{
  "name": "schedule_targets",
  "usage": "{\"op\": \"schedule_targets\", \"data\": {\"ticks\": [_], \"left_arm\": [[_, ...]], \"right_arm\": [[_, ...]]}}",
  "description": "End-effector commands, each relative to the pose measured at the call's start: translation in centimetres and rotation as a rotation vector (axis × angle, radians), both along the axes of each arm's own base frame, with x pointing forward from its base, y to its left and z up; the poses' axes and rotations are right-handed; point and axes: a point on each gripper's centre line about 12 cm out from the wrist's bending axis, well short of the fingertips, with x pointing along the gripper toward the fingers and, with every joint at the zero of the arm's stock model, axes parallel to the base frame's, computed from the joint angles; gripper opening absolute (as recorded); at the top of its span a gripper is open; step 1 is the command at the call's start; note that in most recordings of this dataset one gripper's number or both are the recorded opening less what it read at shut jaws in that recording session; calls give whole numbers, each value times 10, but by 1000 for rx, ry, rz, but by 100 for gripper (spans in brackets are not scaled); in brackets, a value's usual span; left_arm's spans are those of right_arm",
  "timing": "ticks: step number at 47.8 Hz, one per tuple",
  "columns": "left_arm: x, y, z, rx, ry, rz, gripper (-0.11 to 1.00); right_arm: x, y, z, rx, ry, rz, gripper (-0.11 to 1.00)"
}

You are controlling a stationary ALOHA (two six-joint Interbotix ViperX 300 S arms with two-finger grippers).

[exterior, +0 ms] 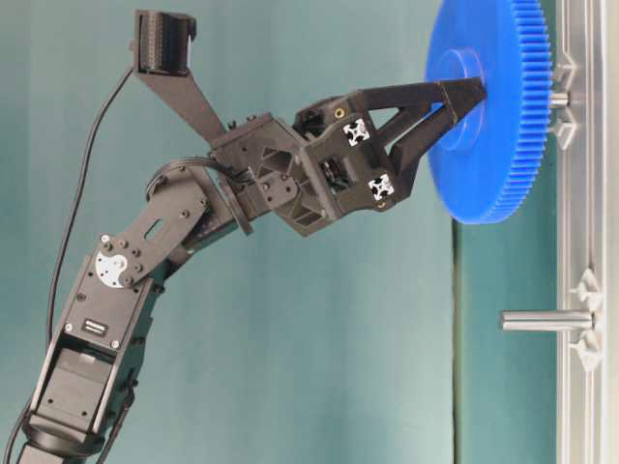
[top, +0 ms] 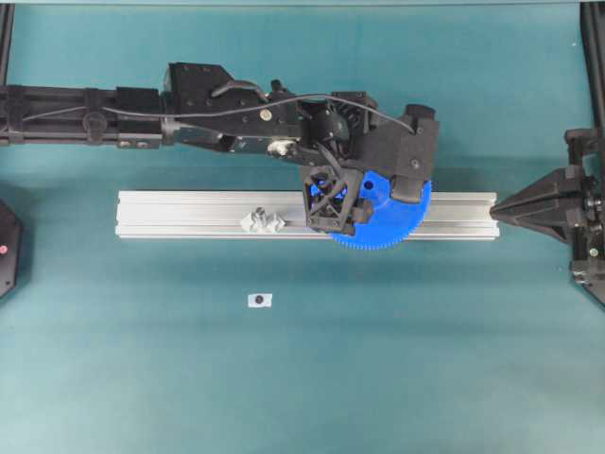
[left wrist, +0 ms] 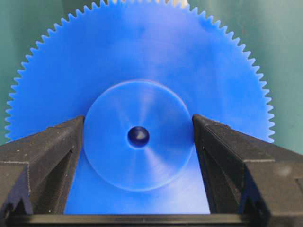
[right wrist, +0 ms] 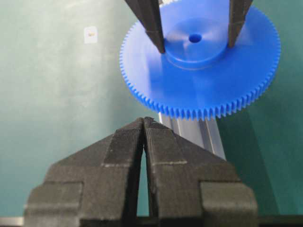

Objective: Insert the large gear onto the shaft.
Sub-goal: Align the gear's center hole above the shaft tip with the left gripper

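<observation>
One large gear (top: pixel 383 219) is held at the shaft (exterior: pixel 558 98) near the right end of the aluminium rail (top: pixel 189 214) lying across the bench (top: pixel 302 378), the left gripper's (left wrist: pixel 138 137) fingers spread beside its hub, a second pin (exterior: pixel 545 320) bare, the right gripper's (right wrist: pixel 143 124) fingers closed and empty.

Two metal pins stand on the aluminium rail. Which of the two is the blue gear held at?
The shaft at the top of the table-level view: the large gear is held at it. The other pin, lower on the rail, stands bare.
</observation>
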Motion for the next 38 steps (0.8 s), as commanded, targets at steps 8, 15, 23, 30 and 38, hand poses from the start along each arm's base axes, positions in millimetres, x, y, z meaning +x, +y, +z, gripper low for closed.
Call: {"op": "schedule_targets", "data": {"ticks": [8,15,23,30,38], "left_arm": [[8,5,36,17,-92,6,81],[10,4,44,19,-107,3,81],[7,2,37,12,-59,2,81],[7,-9,30,7,-32,-18,81],[9,-15,14,0,-2,-28,81]], "right_arm": [[2,-2,4,10,-13,-16,10],[2,-2,4,10,-13,-16,10],[2,-2,4,10,-16,-16,10],[2,-2,4,9,-16,-16,10],[1,-2,4,10,-17,-16,10]]}}
